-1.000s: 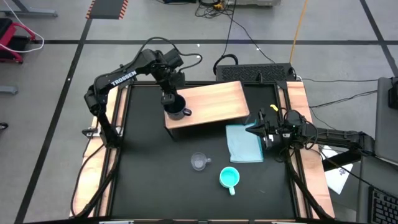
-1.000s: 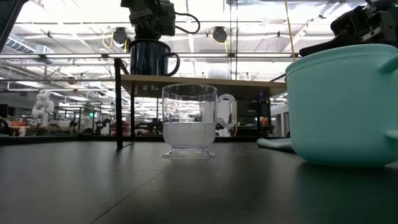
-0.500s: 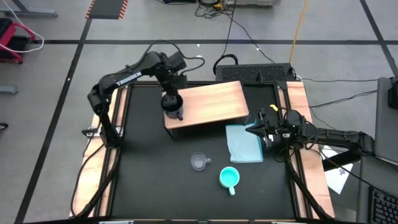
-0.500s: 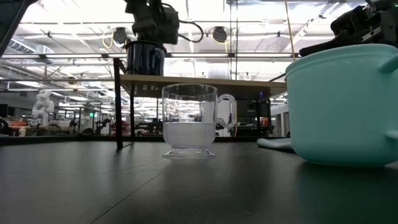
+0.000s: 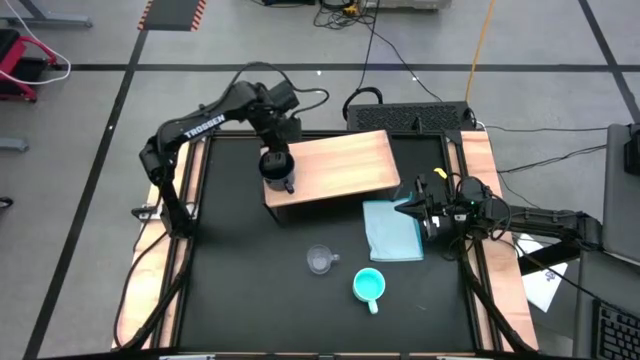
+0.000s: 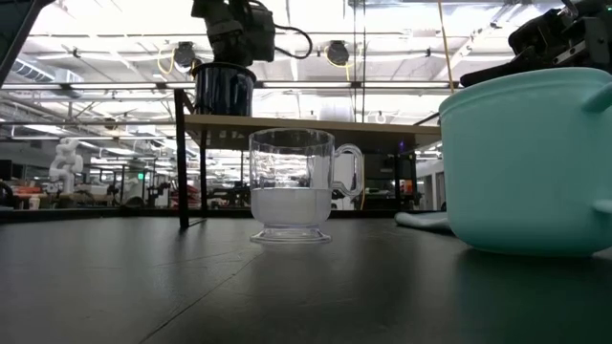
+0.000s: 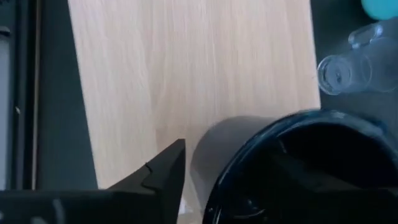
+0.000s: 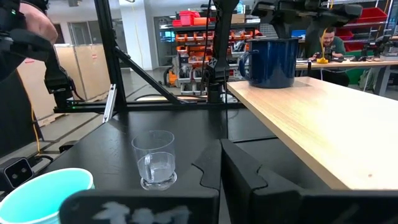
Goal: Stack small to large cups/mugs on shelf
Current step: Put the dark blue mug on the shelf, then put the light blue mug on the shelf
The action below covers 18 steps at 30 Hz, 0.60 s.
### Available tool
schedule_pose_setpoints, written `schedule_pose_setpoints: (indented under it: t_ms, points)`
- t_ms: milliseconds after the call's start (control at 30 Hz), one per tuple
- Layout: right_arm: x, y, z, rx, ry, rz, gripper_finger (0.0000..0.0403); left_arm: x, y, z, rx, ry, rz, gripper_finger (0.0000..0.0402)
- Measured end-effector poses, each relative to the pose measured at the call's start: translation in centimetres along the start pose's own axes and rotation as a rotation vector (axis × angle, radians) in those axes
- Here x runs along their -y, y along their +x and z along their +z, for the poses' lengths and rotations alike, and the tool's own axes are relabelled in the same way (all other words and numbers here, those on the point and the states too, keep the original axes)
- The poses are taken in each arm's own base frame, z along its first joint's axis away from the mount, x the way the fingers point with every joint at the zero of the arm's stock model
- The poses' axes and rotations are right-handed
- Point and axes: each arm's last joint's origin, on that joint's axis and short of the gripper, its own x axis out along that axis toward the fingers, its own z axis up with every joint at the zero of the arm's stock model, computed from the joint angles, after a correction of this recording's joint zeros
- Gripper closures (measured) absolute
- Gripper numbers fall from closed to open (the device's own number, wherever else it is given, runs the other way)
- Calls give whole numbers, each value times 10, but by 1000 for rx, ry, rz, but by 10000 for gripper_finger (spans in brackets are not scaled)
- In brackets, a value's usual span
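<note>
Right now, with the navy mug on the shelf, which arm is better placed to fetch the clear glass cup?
Probably the right. The right gripper hangs idle over the light-blue cloth, near the glass cup. The left gripper is at the navy mug on the shelf.

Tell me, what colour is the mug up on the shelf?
Dark navy blue mug, seen best in the right wrist view.

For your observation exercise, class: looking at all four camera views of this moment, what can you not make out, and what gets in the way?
- Left gripper: open or shut is unclear; in the high view its wrist covers the navy mug.
- Left wrist view: the mug's rim hides one finger and is cut off by the edge.
- Low view: the turquoise mug is cut off and hides the blue cloth.
- Wooden shelf: its base is hidden from above.
</note>
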Motion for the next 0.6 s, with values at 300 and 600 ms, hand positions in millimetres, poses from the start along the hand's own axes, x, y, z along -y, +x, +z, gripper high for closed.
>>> schedule_pose_setpoints:
  t_ms: [300, 600]
  points:
    - [0, 0, 0, 0, 0, 0, 403, 11, -46, 13, 103, 30, 82, 175]
    - [0, 0, 0, 0, 0, 0, 403, 35, -92, 10, 132, 26, 102, 188]
